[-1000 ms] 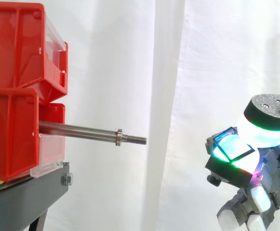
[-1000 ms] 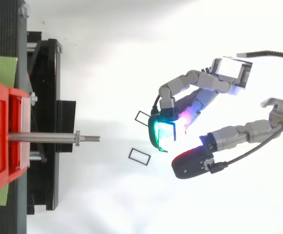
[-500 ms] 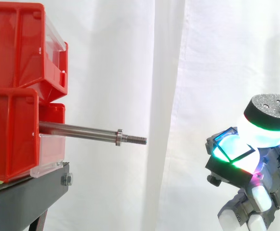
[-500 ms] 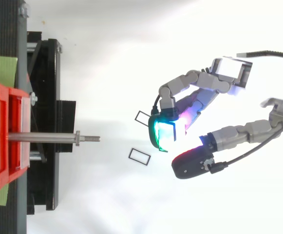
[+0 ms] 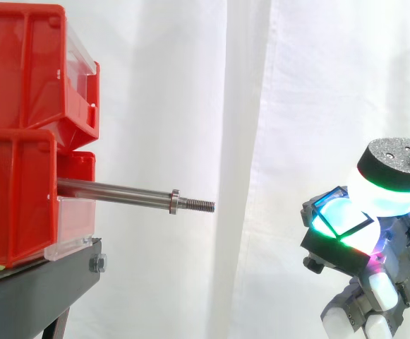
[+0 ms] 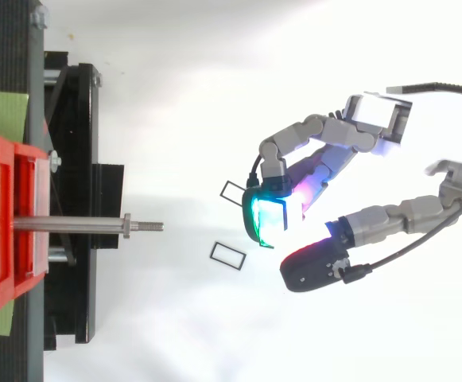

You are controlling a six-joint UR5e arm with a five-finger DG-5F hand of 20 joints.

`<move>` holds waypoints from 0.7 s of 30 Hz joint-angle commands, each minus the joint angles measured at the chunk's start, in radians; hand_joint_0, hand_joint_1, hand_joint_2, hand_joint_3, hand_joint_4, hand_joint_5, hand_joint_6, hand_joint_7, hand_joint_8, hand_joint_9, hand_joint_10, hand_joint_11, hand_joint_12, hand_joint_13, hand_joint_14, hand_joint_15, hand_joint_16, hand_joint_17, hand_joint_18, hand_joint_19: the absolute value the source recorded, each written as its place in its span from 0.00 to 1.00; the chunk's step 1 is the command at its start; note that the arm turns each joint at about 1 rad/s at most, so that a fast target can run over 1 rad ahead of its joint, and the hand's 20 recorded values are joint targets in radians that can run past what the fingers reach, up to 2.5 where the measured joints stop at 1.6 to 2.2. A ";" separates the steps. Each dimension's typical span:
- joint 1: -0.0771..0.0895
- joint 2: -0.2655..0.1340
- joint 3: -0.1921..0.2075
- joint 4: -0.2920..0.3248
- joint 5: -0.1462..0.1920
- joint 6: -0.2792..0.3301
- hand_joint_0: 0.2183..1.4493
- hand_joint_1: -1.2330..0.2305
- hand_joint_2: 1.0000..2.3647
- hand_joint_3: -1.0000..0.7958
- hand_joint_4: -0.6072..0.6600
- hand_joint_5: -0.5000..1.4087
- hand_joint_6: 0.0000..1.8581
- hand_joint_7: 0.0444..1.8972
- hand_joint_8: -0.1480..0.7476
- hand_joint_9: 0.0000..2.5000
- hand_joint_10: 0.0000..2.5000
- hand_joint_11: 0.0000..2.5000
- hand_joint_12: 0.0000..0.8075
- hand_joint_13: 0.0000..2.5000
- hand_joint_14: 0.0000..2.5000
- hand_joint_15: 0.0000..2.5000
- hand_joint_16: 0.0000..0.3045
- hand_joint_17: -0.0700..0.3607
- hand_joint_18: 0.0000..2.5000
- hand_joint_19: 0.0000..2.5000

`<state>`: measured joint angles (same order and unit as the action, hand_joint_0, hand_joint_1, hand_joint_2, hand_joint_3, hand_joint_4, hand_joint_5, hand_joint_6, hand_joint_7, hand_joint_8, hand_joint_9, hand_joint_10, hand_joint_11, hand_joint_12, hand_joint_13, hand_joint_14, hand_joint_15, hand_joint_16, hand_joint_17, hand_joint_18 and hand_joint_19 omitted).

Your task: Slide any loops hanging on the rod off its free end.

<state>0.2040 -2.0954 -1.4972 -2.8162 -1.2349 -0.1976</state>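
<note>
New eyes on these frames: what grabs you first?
The stacked red bins at the left on the black stand, with a bare steel rod jutting level rightward, no loop hanging on it. At the right, well apart from the rod's threaded free end, the hand glows green and cyan before the white curtain.

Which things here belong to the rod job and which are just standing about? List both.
Job:
- round steel rod with threaded free end, no loops on it
- robot hand, off beyond that end

Standing about:
- stacked red plastic bins
- black metal stand
- white curtain
</note>
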 commanded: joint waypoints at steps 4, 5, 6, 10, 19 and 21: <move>0.000 0.000 0.000 0.000 0.000 0.001 0.28 0.29 0.02 0.55 0.47 0.21 0.49 0.63 0.53 0.46 0.01 0.15 0.40 0.33 0.00 0.03 0.16 0.42 0.35 0.09; 0.000 0.000 0.000 0.000 0.000 0.000 0.28 0.29 0.02 0.55 0.47 0.21 0.49 0.63 0.53 0.46 0.01 0.15 0.40 0.33 0.00 0.03 0.16 0.42 0.35 0.09; 0.000 0.000 0.000 0.000 0.000 0.000 0.28 0.29 0.02 0.55 0.47 0.21 0.49 0.62 0.53 0.46 0.00 0.14 0.40 0.33 0.00 0.03 0.16 0.42 0.35 0.09; 0.000 0.000 0.000 0.000 0.000 0.000 0.28 0.29 0.02 0.55 0.47 0.21 0.49 0.63 0.53 0.46 0.01 0.15 0.40 0.33 0.00 0.03 0.16 0.42 0.35 0.09; 0.000 0.000 0.000 0.001 0.000 0.000 0.28 0.29 0.02 0.55 0.47 0.21 0.49 0.63 0.53 0.46 0.01 0.15 0.40 0.33 0.00 0.03 0.16 0.42 0.35 0.09; 0.000 0.000 0.000 0.000 0.000 0.000 0.28 0.29 0.02 0.55 0.47 0.21 0.49 0.63 0.53 0.46 0.01 0.15 0.40 0.33 0.00 0.03 0.16 0.42 0.35 0.09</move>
<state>0.2040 -2.0954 -1.4972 -2.8159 -1.2348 -0.1979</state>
